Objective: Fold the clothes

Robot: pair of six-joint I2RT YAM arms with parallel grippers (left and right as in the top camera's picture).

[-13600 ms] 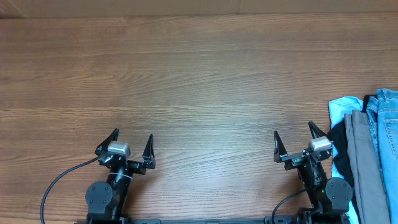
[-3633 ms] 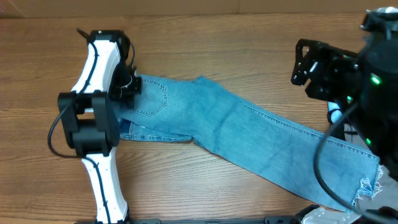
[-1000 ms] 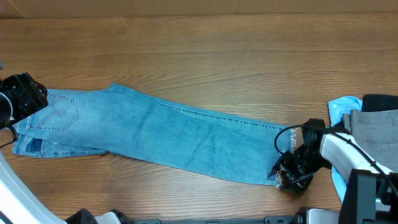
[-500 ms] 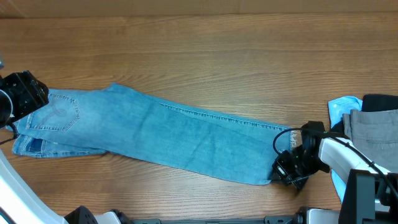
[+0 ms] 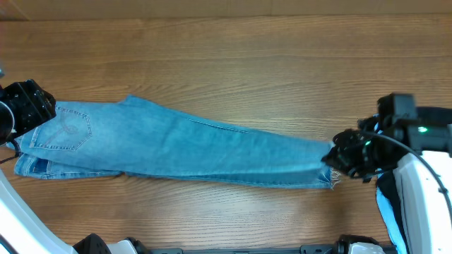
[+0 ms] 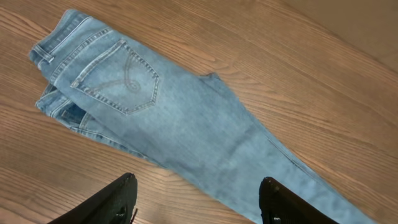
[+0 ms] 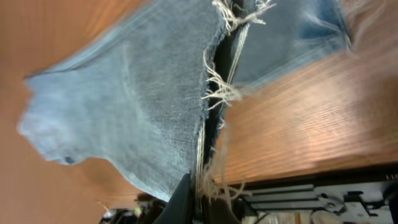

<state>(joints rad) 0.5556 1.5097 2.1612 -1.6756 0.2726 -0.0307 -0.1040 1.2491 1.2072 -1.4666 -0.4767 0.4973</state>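
The clothes are light blue jeans (image 5: pixel 191 152), lying flat across the table with the waist and a stitched back pocket (image 6: pixel 118 78) at the left. Their legs run right to frayed hems (image 7: pixel 217 93). My right gripper (image 5: pixel 345 159) is shut on the hem end of the legs at the right and holds it well off the wood. In the right wrist view the fingers (image 7: pixel 200 190) pinch the denim layers and loose threads. My left gripper (image 5: pixel 28 107) hovers at the far left over the waist. Its jaws (image 6: pixel 199 182) stand open with nothing between them.
A strip of pale-blue cloth (image 5: pixel 383 204) shows at the right edge beside my right arm. The brown wooden table (image 5: pixel 233 70) runs back to its far edge at the top. A metal rail (image 7: pixel 311 199) runs along the front edge near the right gripper.
My right gripper has shut on the frayed hem and lifted it. The left gripper has risen and moved to the left, open.
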